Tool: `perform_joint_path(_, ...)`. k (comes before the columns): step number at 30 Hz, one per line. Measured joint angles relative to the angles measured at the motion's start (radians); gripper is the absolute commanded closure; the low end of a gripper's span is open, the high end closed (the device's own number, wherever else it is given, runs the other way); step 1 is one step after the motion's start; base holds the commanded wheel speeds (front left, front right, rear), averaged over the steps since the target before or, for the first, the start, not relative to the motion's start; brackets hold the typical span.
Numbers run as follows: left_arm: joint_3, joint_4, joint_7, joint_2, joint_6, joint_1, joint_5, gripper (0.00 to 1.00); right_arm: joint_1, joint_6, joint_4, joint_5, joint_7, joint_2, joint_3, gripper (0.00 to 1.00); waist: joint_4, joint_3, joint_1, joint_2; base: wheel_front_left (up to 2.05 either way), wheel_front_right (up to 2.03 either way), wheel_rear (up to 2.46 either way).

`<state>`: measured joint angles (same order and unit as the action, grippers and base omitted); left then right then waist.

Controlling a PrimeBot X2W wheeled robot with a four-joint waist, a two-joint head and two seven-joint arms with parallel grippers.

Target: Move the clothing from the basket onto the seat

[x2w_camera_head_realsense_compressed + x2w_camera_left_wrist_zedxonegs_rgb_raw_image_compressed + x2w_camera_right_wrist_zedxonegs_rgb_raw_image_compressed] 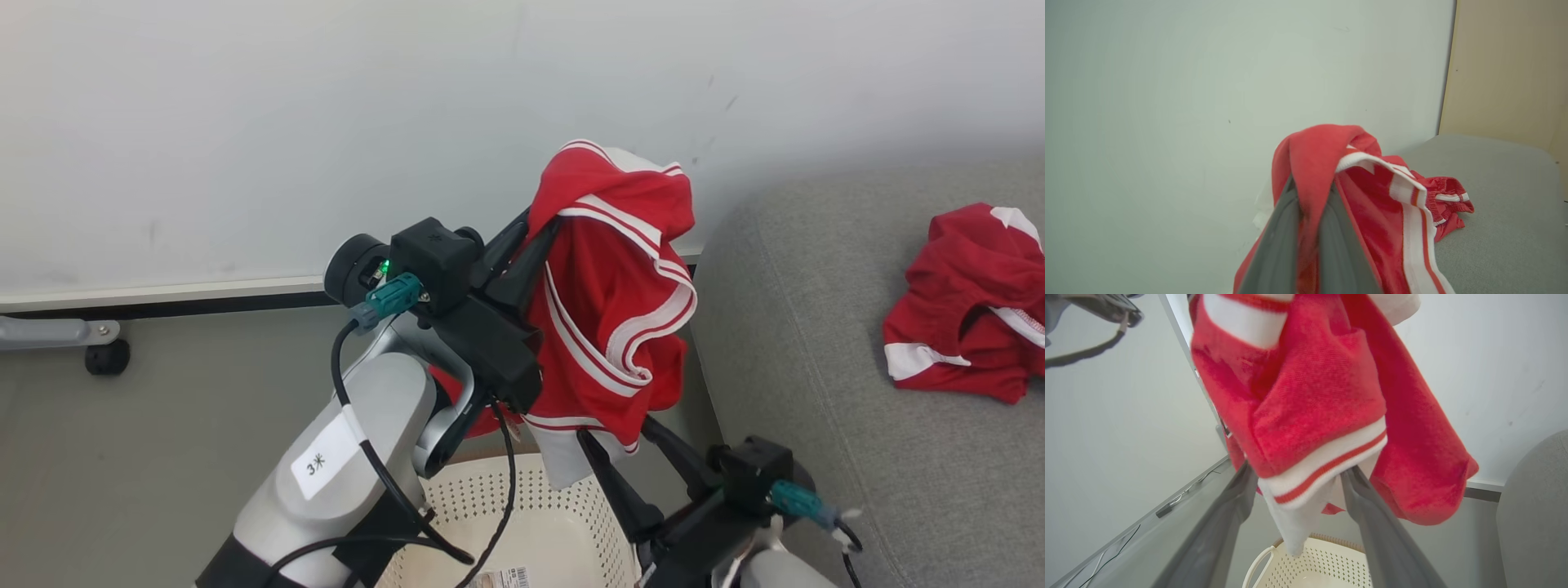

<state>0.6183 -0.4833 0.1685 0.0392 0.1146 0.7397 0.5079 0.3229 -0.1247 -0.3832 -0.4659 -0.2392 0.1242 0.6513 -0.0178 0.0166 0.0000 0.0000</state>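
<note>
A red garment with white trim [608, 302] hangs in the air above the basket [563, 510], a cream perforated tub at the bottom of the head view. My left gripper [535, 230] is shut on the garment's upper fold; the left wrist view shows the cloth [1323, 151] pinched between the fingers [1280, 241]. My right gripper [616, 431] stands open just under the garment. In the right wrist view its white hem [1323, 473] hangs between the spread fingers [1380, 531]. A second red garment [967, 306] lies crumpled on the grey seat [800, 367].
A white wall with a dark baseboard runs behind. A grey leg with a black caster [106, 357] stands on the floor at the far left. A beige panel [1506, 69] rises behind the sofa. A paper label [500, 578] lies in the basket's bottom.
</note>
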Motion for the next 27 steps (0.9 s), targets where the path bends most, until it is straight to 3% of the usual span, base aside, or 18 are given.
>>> perform_joint_path(9,0.068,0.051,-0.019,0.0,0.0,-0.001,0.046,1.0,0.149,0.0,-0.142,-0.05,0.0,-0.026,0.03,0.0,0.03,-0.002,0.0,0.0,0.0,0.0,0.0)
perform_joint_path(10,0.072,0.051,-0.019,0.0,0.0,-0.002,0.048,1.0,0.162,0.0,-0.15,-0.055,-0.001,-0.028,0.027,0.13,0.033,-0.002,0.0,0.0,0.0,0.0,0.0)
perform_joint_path(11,0.073,0.051,-0.023,0.0,0.0,-0.004,0.051,1.0,0.172,0.0,-0.157,-0.058,-0.001,-0.028,0.025,0.96,0.037,-0.002,0.0,0.0,0.0,0.0,0.0)
perform_joint_path(12,0.075,0.051,-0.026,0.001,-0.002,-0.007,0.053,1.0,0.181,0.0,-0.164,-0.063,-0.003,-0.029,0.019,1.0,0.04,-0.002,0.0,0.0,0.0,0.0,0.0)
perform_joint_path(22,0.049,0.036,-0.037,0.01,-0.023,-0.047,0.062,1.0,0.196,0.0,-0.19,-0.116,-0.01,-0.03,-0.007,1.0,0.042,-0.003,0.0,0.0,0.0,0.0,0.0)
perform_joint_path(27,0.046,0.032,-0.049,0.03,-0.027,-0.091,0.064,1.0,0.191,0.0,-0.163,-0.129,-0.01,-0.015,-0.075,1.0,0.021,-0.005,0.0,0.0,0.0,0.0,0.0)
